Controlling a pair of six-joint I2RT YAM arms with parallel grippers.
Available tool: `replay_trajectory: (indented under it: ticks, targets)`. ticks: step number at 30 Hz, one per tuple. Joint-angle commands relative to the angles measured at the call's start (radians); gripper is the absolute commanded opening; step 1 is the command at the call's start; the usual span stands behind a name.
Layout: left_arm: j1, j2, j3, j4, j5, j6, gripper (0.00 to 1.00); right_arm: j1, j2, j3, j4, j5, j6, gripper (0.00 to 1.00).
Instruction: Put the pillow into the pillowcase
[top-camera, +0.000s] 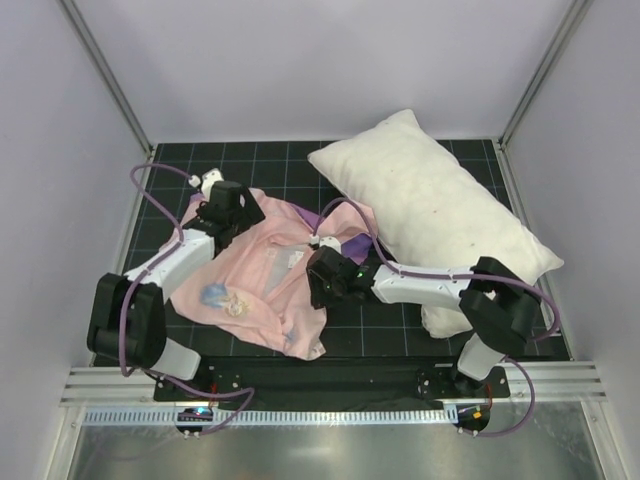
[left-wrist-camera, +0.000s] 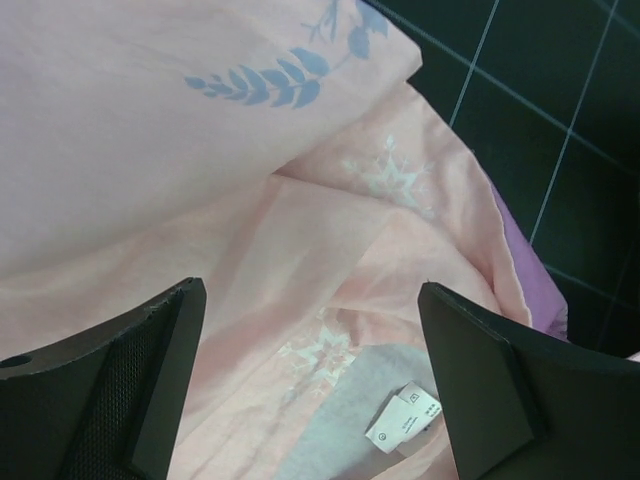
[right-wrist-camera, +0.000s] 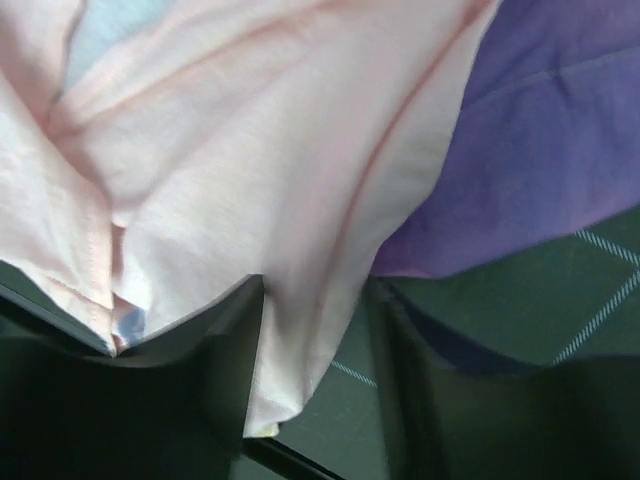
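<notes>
Seemingly opening the pillowcase: left pincer apart above it, right pincer apart around a fold; next, clamp it

A black mat ruled with a pale grid carries everything. Two things lie directly on it. A plump white pillow lies slantwise across the right half, one corner toward twelve o'clock and its bulk running down to about four o'clock, reaching the mat's right edge. A crumpled pink pillowcase spreads from the centre out toward eight o'clock, a purple fold showing at the centre, close beside the pillow; whether they touch is unclear.
</notes>
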Motion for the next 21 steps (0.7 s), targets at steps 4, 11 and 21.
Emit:
replay_trajectory:
  ticks: [4, 11, 21]
  targets:
    - [0.001, 0.091, 0.066, -0.029, 0.081, 0.068, 0.92, 0.008, 0.03, 0.089, 0.022, -0.016, 0.058, 0.04]
    - [0.098, 0.18, 0.075, -0.023, 0.152, 0.045, 0.91, 0.01, -0.104, 0.067, -0.422, 0.398, 0.334, 0.04]
    - [0.043, 0.074, 0.032, -0.032, 0.031, 0.066, 0.88, 0.03, -0.044, 0.086, -0.866, 0.552, 0.686, 0.49]
